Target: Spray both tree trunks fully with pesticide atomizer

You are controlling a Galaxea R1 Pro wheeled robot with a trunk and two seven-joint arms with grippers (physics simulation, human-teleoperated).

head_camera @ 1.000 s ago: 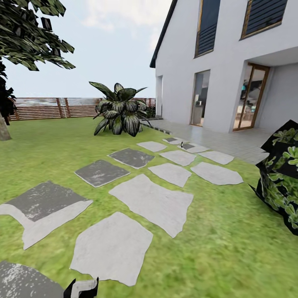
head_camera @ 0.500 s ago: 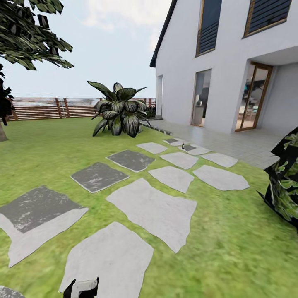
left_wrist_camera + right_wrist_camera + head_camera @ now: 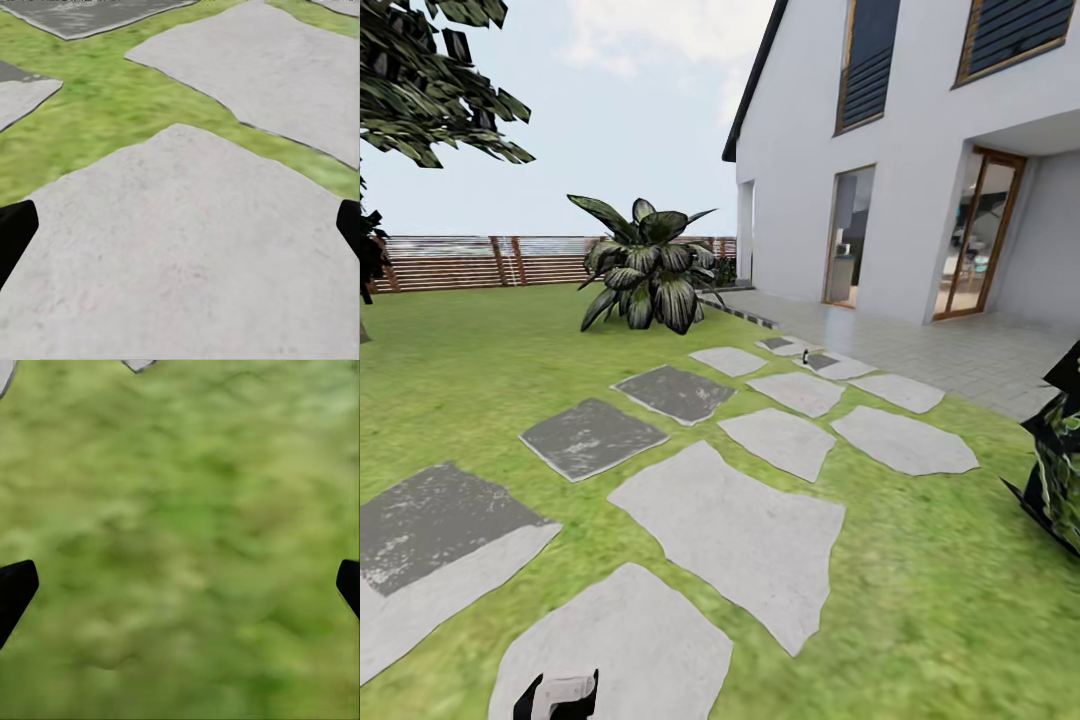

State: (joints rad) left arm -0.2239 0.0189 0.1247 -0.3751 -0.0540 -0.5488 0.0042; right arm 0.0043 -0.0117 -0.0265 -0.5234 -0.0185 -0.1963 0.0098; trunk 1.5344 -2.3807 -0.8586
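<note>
The robot is approaching the pesticide atomizer (image 3: 804,354) — a small dark speck far along the stepping stones (image 3: 735,535). Both hands' fingers are standing apart, empty; keep driving straight, speck centred.

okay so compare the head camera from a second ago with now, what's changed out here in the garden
The robot and its head camera have rolled forward along the stepping stones: the whole picture has shifted, so the stones slide nearer, the leafy bush slips toward the right edge and the tree trunk leaves at the left. Nothing was grasped or released. The left gripper and right gripper are still open and empty. House, fence and striped-leaf plant stayed put.
</note>
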